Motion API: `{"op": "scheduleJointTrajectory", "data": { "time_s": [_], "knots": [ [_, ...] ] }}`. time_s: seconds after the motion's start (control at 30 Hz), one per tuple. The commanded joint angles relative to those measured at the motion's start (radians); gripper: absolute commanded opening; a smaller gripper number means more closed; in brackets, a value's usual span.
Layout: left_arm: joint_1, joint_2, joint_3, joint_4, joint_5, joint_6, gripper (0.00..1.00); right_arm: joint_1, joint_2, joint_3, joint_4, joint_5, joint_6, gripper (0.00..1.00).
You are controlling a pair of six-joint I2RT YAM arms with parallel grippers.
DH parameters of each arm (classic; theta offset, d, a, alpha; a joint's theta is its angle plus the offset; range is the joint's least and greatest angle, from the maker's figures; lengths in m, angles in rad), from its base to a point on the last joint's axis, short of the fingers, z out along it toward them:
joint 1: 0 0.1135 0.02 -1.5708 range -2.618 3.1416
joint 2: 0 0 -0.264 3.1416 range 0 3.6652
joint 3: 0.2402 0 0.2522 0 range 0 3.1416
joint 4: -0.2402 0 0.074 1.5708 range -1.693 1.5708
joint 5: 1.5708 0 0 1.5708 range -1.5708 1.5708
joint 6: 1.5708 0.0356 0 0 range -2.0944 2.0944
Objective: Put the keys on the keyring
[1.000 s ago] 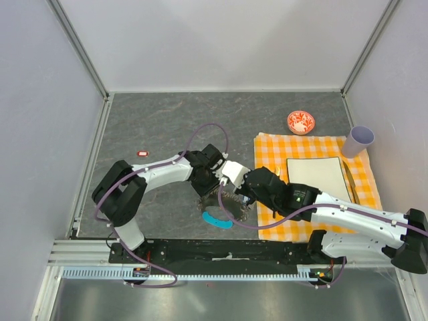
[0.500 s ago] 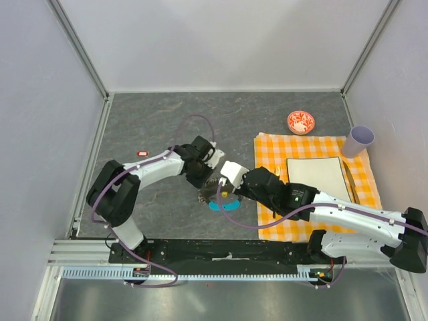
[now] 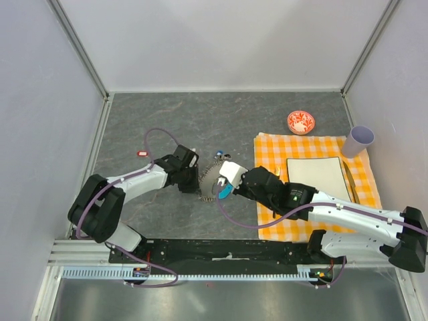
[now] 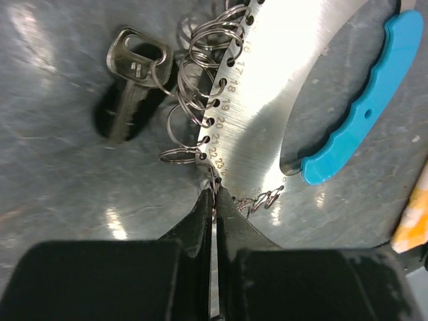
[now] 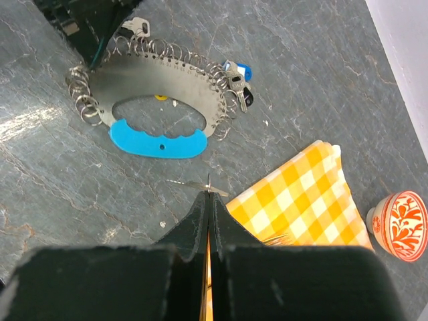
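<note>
The keyring [image 5: 164,75] is a curved metal plate with numbered holes, several wire rings and a cyan grip [image 5: 158,141]; it lies on the grey table [image 3: 154,120]. A dark key [image 4: 131,87] hangs on a ring, and blue and black keys [image 5: 237,77] sit at the far end, with another key [image 5: 137,26]. My left gripper [image 4: 214,190] is shut on the keyring's end by a small chain. My right gripper [image 5: 208,194] hovers just short of the cyan grip, shut on a thin metal ring seen edge-on.
An orange checked cloth [image 3: 271,148] lies to the right with a white board [image 3: 314,175] on it. A red-and-white bowl [image 3: 301,122] and a lilac cup [image 3: 360,140] stand behind it. A small red item [image 3: 142,153] lies at left.
My left gripper has closed on the keyring's end and has turned, swinging the keyring round with it. My right gripper has stayed shut.
</note>
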Motion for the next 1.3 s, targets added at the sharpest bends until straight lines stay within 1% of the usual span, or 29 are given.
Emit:
{"op": "scheduleJointTrajectory", "data": {
  "time_s": [0.0,0.07,0.1,0.13,0.2,0.23,0.3,0.47,0.53,0.57,0.63,0.7,0.9,1.27],
  "knots": [
    [-0.054,-0.035,-0.034,0.059,-0.009,-0.122,0.1,-0.004,0.009,0.002,0.033,-0.001,0.001,0.0],
    [-0.057,-0.069,-0.031,0.029,-0.061,-0.093,0.18,-0.004,0.012,0.002,0.033,-0.003,0.001,0.0],
    [-0.057,-0.081,-0.026,0.012,-0.081,-0.055,0.26,-0.004,0.012,0.003,0.031,-0.003,0.001,0.0],
    [-0.057,-0.091,-0.005,-0.031,-0.124,-0.036,0.29,-0.004,0.013,0.003,0.033,-0.003,0.0,0.0],
    [-0.059,-0.1,0.029,-0.071,-0.152,0.031,0.39,-0.004,0.016,0.003,0.03,0.002,-0.002,0.0],
    [-0.059,-0.097,0.067,-0.118,-0.182,0.046,0.41,-0.004,0.018,0.003,0.03,0.002,-0.002,0.0],
    [-0.062,-0.074,0.103,-0.142,-0.187,0.101,0.44,-0.005,0.018,0.005,0.03,0.002,-0.002,0.0],
    [-0.083,-0.003,0.18,-0.174,-0.159,0.183,0.42,-0.008,0.019,0.003,0.028,0.009,-0.002,0.0],
    [-0.092,0.03,0.193,-0.174,-0.124,0.206,0.37,-0.008,0.019,0.003,0.027,0.008,-0.002,0.0],
    [-0.092,0.04,0.196,-0.174,-0.121,0.215,0.36,-0.01,0.019,0.002,0.028,0.006,0.0,0.0],
    [-0.092,0.062,0.212,-0.183,-0.116,0.24,0.29,-0.01,0.021,0.002,0.025,0.006,0.001,0.0],
    [-0.092,0.078,0.235,-0.214,-0.124,0.251,0.25,-0.01,0.019,0.002,0.025,0.006,0.0,0.0],
    [-0.092,0.124,0.273,-0.265,-0.093,0.28,0.24,-0.01,0.022,0.002,0.028,0.005,0.001,0.0],
    [-0.092,0.178,0.296,-0.288,-0.047,0.301,0.24,-0.013,0.021,-0.001,0.027,0.006,0.001,0.0]
  ]
}}
